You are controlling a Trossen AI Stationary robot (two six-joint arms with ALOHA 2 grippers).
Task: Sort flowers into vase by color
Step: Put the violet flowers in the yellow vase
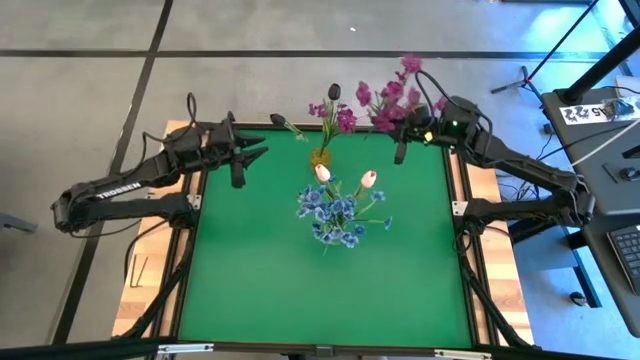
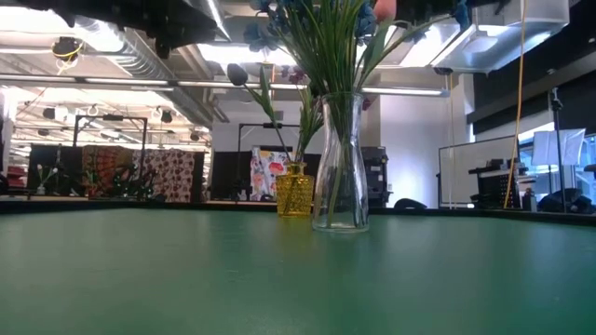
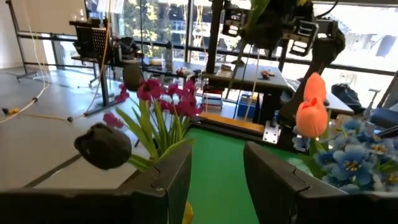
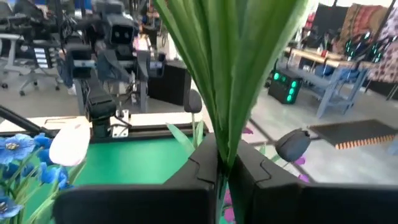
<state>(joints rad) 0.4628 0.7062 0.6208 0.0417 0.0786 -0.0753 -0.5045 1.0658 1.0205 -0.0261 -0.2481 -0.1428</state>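
Currently, magenta spray [image 1: 393, 98]: pinched by its green stems in the right tool [image 1: 404, 131], held off the worktop's far right corner; stems fill the right wrist view between the closed fingers [image 4: 200, 163].
Right tool: pressed together on the magenta spray's stems.
Yellow vase [image 1: 320, 157]: small, near the far edge of the green worktop [image 1: 260, 270]; holds magenta blossoms [image 1: 340, 117] and dark tulip buds [image 1: 334, 91].
Clear vase [image 2: 339, 163]: just in front of the yellow vase in the low view, upright; holds blue sprays [image 1: 335, 215] and two white-pink tulip buds [image 1: 368, 179].
Left tool [image 1: 252, 154]: above the worktop's far left corner, fingers spread, nothing between them, apart from both vases.
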